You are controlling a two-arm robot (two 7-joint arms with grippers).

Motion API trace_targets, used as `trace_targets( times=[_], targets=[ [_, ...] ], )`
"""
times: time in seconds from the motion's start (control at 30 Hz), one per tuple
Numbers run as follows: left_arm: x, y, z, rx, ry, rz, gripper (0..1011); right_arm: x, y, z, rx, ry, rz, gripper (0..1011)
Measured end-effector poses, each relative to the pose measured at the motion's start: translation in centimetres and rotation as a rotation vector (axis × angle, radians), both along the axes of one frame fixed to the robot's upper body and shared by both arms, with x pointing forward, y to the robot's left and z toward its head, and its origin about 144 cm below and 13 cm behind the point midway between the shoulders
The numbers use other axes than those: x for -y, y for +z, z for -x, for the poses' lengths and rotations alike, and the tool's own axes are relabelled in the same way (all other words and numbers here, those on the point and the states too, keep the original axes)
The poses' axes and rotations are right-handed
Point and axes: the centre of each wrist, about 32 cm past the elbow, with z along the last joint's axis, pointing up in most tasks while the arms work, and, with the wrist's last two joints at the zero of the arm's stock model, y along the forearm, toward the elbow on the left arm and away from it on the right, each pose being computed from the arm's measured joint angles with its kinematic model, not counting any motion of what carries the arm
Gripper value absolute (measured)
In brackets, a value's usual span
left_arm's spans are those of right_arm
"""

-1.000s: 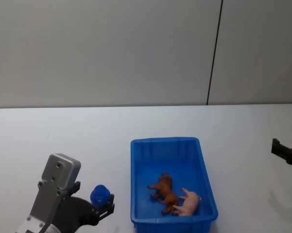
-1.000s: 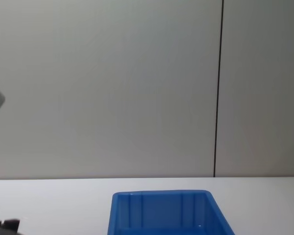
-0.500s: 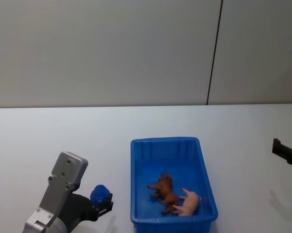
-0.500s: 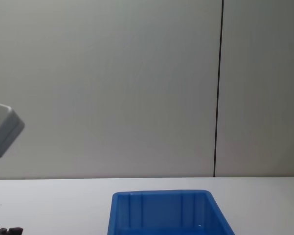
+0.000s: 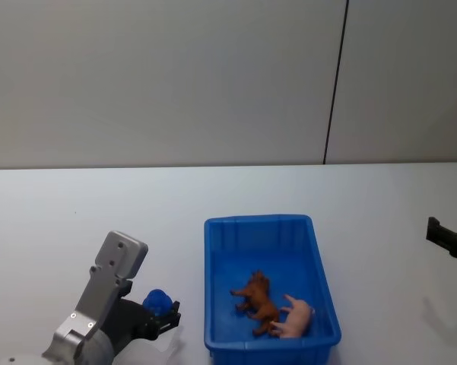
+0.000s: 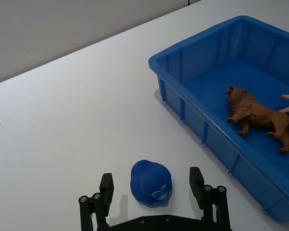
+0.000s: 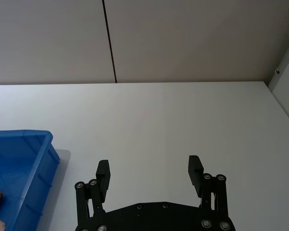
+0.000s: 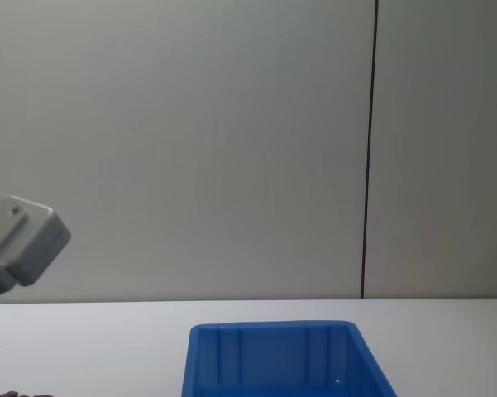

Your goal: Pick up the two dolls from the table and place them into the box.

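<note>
In the box (image 5: 258, 220), at its near end, lay both dolls: the brown doll (image 5: 256, 299) stretched along the box's length with its head toward the far wall, and the pink doll (image 5: 296, 319) just beside it in the near right corner. None was left on the white surface (image 5: 137, 205), but the task looked unfinished and a further grasp seemed called for.

The dolls lay to the right of the left gripper (image 6: 151, 177), beyond the box's left wall. That gripper was the nearer of the two, low and just beside that wall. Its fingers (image 6: 106, 184) were spread wide and pinched nothing. A small blue domed piece (image 6: 151, 187) sat between them and appeared to touch neither, though whether it rested on the surface could not be told for certain.

The right gripper (image 7: 149, 164) hung well apart on the box's far side, over bare surface. Its fingers were likewise spread wide and empty.
</note>
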Motion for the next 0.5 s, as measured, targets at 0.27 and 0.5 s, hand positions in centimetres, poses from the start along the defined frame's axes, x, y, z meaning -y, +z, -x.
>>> trace_targets(
  times=[0.27,0.5],
  targets=[
    [0.1,-0.4,-1.7,-0.021,0.007,0.008,1001,0.0,0.0,0.0,0.0,0.0,0.0,1001],
    [0.1,-0.6,-2.8,-0.039,0.011,0.017,1001,0.0,0.0,0.0,0.0,0.0,0.0,1001]
  ],
)
